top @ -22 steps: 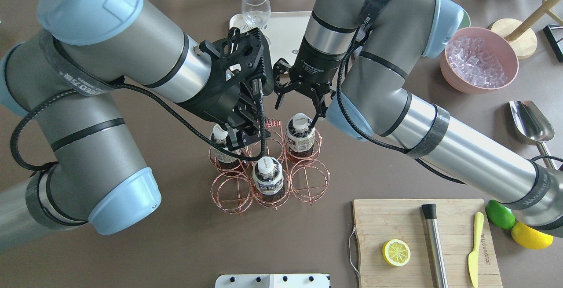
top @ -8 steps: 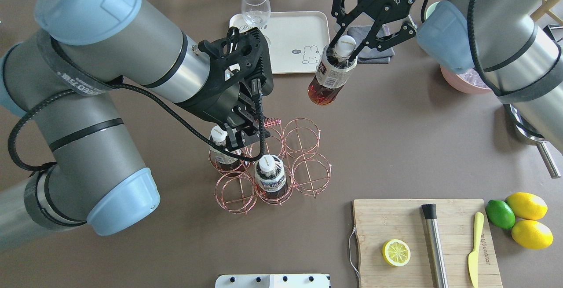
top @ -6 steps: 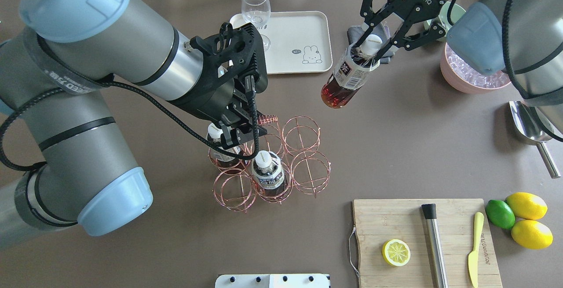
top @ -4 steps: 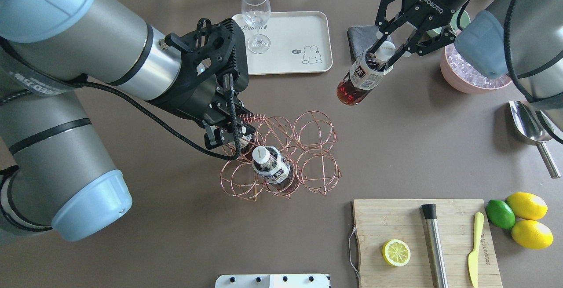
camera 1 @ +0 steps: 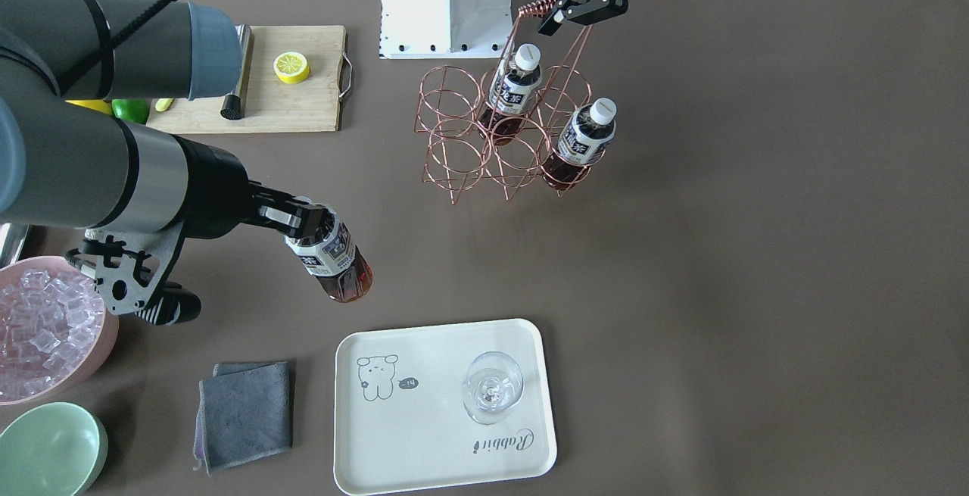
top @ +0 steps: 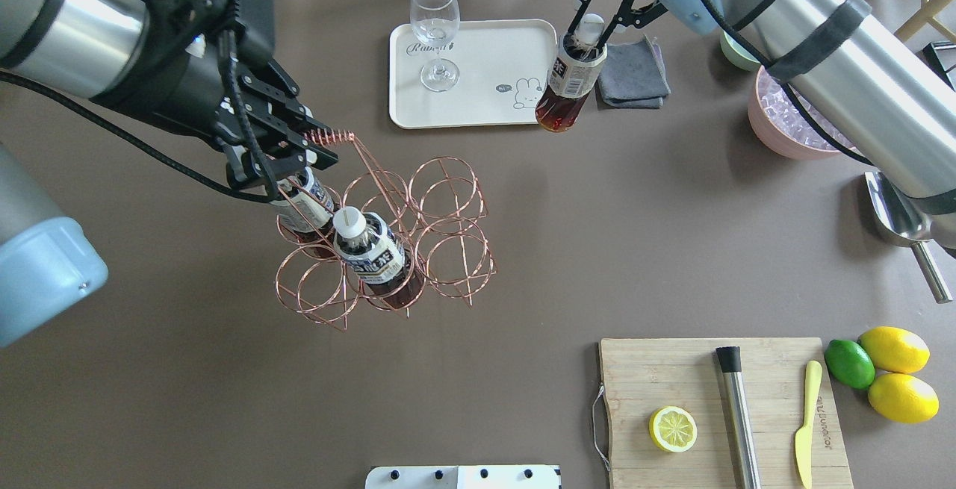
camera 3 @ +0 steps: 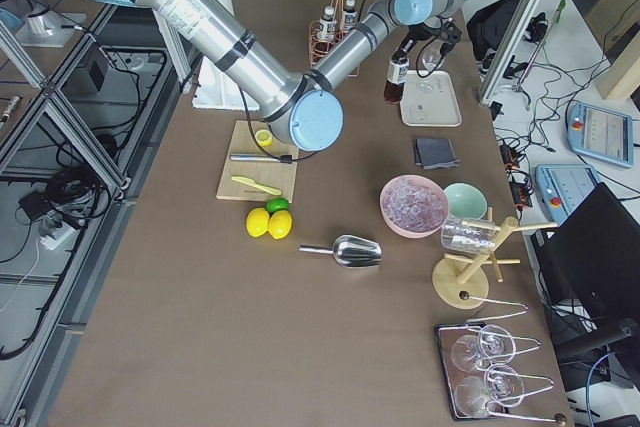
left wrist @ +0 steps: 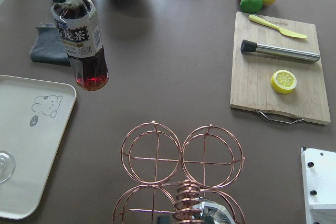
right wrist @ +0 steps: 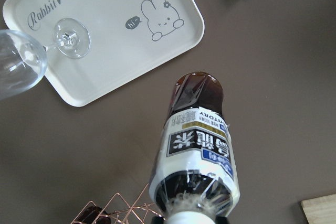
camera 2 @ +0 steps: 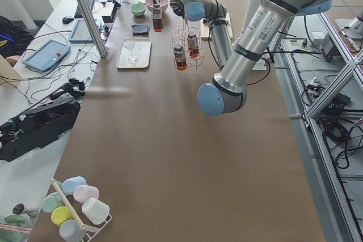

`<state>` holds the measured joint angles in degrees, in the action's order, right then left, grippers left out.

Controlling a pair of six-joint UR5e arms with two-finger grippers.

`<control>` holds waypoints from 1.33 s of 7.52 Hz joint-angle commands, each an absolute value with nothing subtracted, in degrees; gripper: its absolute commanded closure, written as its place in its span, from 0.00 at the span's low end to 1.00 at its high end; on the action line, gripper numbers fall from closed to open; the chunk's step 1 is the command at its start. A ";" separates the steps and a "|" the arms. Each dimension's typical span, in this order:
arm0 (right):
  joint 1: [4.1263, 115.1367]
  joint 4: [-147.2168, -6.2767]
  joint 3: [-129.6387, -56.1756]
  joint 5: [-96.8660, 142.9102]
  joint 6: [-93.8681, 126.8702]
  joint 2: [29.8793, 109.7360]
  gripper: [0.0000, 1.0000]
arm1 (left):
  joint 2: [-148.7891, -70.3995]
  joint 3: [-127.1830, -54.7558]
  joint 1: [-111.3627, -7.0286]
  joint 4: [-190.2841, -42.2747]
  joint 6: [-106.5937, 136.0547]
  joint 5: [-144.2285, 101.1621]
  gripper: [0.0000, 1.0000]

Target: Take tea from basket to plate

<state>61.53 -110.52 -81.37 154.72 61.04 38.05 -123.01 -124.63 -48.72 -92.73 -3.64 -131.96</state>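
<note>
My right gripper is shut on the neck of one tea bottle, which hangs tilted just off the right edge of the cream plate. The front-facing view shows this tea bottle above the bare table, short of the plate. My left gripper is shut on the twisted handle of the copper wire basket. The basket hangs tilted and seems raised off the table. Two more tea bottles stand in its cells.
A wine glass stands on the plate's left part. A grey cloth, a pink bowl of ice and a green bowl lie right of the plate. A metal scoop, cutting board and citrus fruit fill the near right.
My right gripper lifted one bottle out of the basket, swung it out right, then brought it back beside the plate. My left gripper pulled the basket left by its handle, tilting it.
</note>
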 commanded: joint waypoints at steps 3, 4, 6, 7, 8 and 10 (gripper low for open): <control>60.91 -96.26 -63.04 149.61 56.43 31.57 1.00 | -114.62 -120.34 -69.83 -92.64 -12.99 -139.13 1.00; 60.73 -96.07 -60.06 148.63 54.25 29.29 1.00 | -112.43 -118.32 -72.40 -92.72 -15.97 -139.13 1.00; 60.65 -92.75 -55.83 146.35 52.12 27.08 1.00 | -110.13 -110.70 -81.08 -92.64 -28.50 -139.04 1.00; 60.38 -88.98 -53.72 144.86 52.03 27.07 1.00 | -110.13 -105.78 -85.73 -92.72 -35.44 -138.96 1.00; 59.77 -88.60 -53.44 143.36 51.94 26.46 1.00 | -110.91 -101.64 -87.78 -92.72 -41.68 -138.52 1.00; 58.28 -86.59 -53.00 139.68 51.51 25.67 1.00 | -113.88 -95.31 -88.42 -93.25 -54.08 -134.24 1.00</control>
<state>59.55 -88.79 -53.66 142.94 51.93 26.36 -111.32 -101.00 -87.24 -92.83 -43.55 -137.91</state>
